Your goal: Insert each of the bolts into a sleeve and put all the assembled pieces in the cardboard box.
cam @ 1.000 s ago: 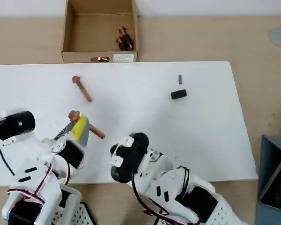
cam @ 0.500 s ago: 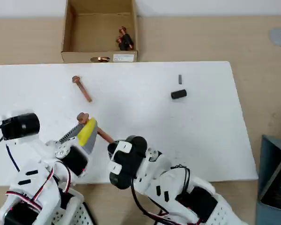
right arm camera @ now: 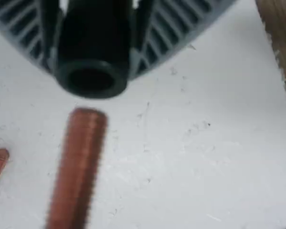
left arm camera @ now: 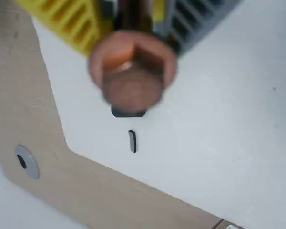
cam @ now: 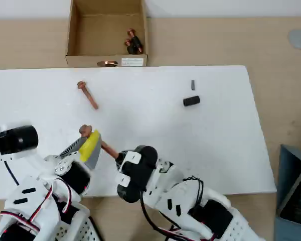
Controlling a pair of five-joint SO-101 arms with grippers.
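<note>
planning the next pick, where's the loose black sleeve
In the high view the loose black sleeve lies on the right half of the white board, beside a small dark pin.

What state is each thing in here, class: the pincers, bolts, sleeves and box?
left pincer: shut on held bolt
right pincer: shut on held sleeve
held bolt: tip just outside held sleeve, not yet in
loose bolt: lying flat on the white board
loose sleeve: lying on its side
box: open, finished pieces inside
</note>
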